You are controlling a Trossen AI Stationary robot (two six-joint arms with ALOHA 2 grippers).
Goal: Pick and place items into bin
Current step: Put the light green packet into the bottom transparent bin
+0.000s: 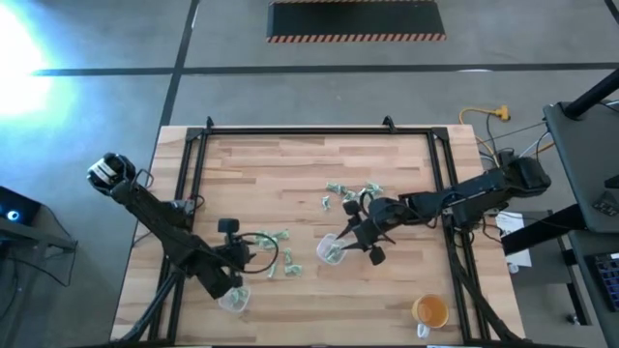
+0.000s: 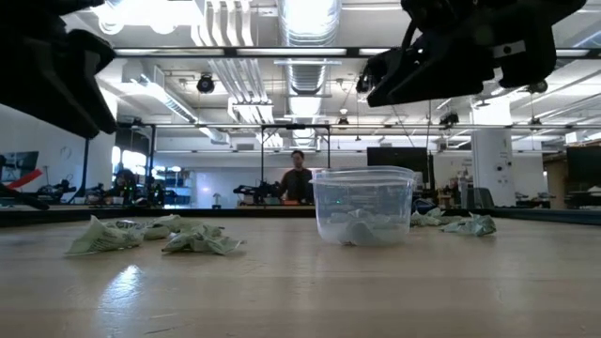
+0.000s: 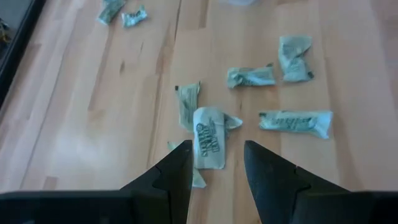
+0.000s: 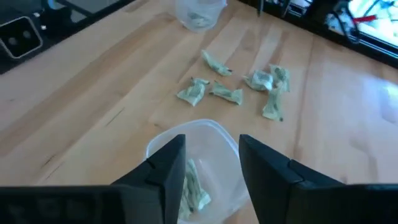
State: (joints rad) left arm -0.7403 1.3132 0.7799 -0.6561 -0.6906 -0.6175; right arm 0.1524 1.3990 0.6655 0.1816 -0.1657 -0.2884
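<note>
Right gripper [image 4: 211, 171] spread over clear plastic cup [image 1: 330, 250] w/ crumpled green-white wrappers inside. Left gripper [image 3: 216, 171] spread above flat green-white wrapper [image 3: 209, 137], table's near-left.

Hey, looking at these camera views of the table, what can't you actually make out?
- Count of wrappers inside the middle clear cup: right wrist view, the right gripper covers part of it.
- Contents of the orange cup: high view, too small.
- Wrapper print: left wrist view, blurred.
- Both arms: low view, cut off by the top edge.
</note>
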